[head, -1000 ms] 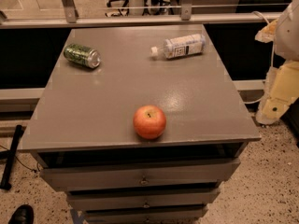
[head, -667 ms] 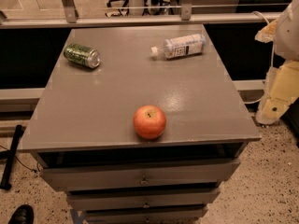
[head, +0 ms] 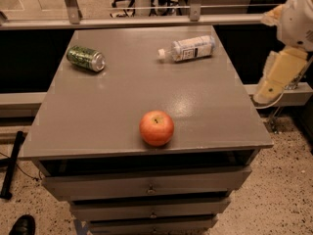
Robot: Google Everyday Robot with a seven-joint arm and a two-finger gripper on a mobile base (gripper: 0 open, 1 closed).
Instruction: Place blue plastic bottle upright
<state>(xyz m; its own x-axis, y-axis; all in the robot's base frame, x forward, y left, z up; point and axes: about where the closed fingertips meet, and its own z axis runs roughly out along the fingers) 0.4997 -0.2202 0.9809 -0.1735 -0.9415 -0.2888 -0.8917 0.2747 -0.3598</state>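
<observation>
Item, your arm (head: pixel 299 14): rounded white shell with a tan patch on its left side, at the view's upper right edge. Item, your gripper (head: pixel 279 77): pale yellow, blocky, narrowing toward its lower end, just beside the table's (head: pixel 122 106) right edge.
</observation>
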